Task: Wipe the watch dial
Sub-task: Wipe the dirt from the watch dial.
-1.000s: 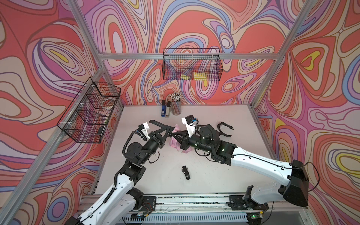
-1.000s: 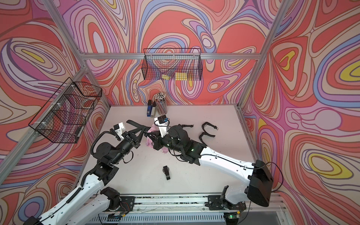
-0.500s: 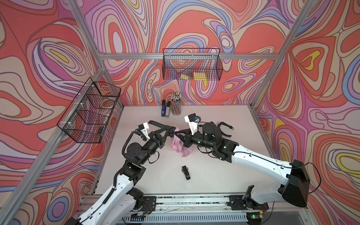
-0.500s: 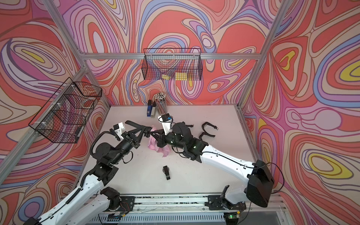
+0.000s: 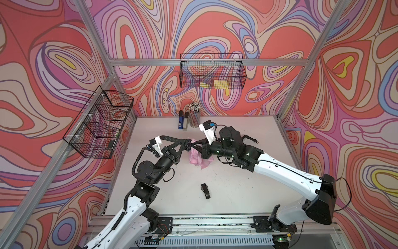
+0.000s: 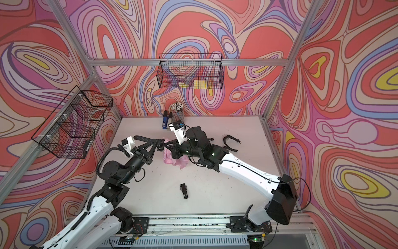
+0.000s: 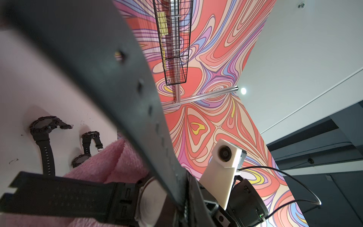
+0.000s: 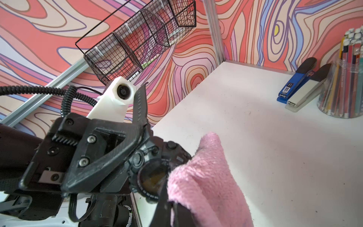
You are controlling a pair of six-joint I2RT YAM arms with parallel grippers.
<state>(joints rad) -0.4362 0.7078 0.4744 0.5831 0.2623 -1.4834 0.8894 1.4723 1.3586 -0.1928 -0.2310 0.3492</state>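
Above the middle of the white tabletop point(image 5: 237, 194), I have the two arms meeting nose to nose. The left gripper point(image 5: 189, 144) is clamped on a black plastic wristwatch point(image 8: 157, 157) where the strap joins the case, fingers pressed together on it. One strap point(image 5: 172, 138) sticks back over the gripper toward its wrist camera. The right gripper point(image 5: 194, 147) has its fingers closed on a fluffy pink fleece cloth point(image 5: 198, 158), which hangs from the tips in a bunch; whether its lower end touches the tabletop I cannot tell. In the right wrist view the watch's round dark dial point(image 8: 151, 176) faces the camera, and a fold of the cloth lies over one edge of it; the rest of the glass is uncovered. The left wrist view shows the watch from behind, its bare metal case back point(image 7: 151, 198) with the pink fleece just beyond.

A second black wristwatch point(image 5: 205, 190) lies flat near the front of the table, well apart from the grippers, and a third black watch point(image 6: 230, 148) lies curled behind the right arm. At the back wall stand a blue stapler point(image 5: 180, 121), a grey stapler point(image 8: 302, 94) just beside it and a clear cup of pencils point(image 5: 194, 116). A black wire basket point(image 5: 212, 71) hangs on the back wall and a second wire basket point(image 5: 101, 125) on the left wall.
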